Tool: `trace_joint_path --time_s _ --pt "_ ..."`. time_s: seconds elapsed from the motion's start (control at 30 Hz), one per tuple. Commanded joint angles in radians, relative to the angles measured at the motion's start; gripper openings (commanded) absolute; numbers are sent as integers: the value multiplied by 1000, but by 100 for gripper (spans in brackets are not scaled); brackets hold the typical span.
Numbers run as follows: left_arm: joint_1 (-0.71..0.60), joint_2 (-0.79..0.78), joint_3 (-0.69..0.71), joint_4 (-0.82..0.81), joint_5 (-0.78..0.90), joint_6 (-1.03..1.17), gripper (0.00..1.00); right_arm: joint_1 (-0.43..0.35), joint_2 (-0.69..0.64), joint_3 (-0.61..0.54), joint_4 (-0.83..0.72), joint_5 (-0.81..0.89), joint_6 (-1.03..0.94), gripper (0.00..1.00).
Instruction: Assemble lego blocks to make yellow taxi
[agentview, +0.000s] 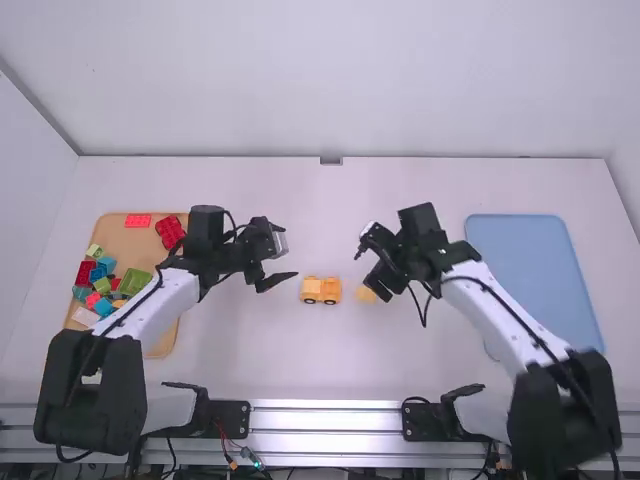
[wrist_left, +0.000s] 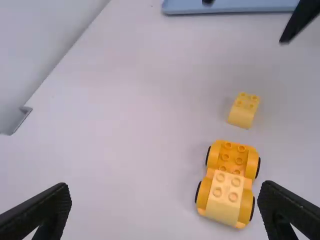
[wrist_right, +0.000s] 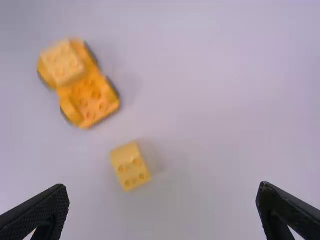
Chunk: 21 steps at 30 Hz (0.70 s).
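Because the loose yellow block (wrist_right: 130, 167) appears to be the next to fit, the right arm's fingers (wrist_right: 42, 212), which stand apart with nothing between them, seem best placed to take it from the bench (agentview: 330, 370). It lies near their tips, studs up and its sloping side towards the wheeled base (wrist_left: 240, 161).

That base sits upright just beside the tips of the left arm's fingers (wrist_left: 287, 210), also apart and empty. A pale yellow block (wrist_left: 225, 195) is seated at the end nearer those fingers, and bare studs remain at the end nearer the right arm's fingers.

To do it well, the right arm would centre its fingers over the loose block, close low on its sides and keep it level. The left arm could steady the base, since it may roll on its wheels. The studs should be lined up before an even downward press, as a skewed block could catch on the raised sides. No lettering can be made out on the yellow pieces
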Motion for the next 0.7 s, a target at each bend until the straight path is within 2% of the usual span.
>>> trace_joint_path --time_s 0.0,0.1,0.2,0.53,0.67 --pt "24 -27 -51 44 88 -64 99 35 137 76 -42 61 -148 99" --pt "37 -29 -89 116 80 -106 99 69 279 122 -57 93 -182 99" --pt "34 -28 -109 157 78 -119 99 96 378 126 -17 162 -120 99" --pt "31 -28 -109 160 55 -119 99 116 370 52 53 178 -146 99" --pt "30 -28 -109 160 55 -119 99 116 371 -3 127 188 -153 99"
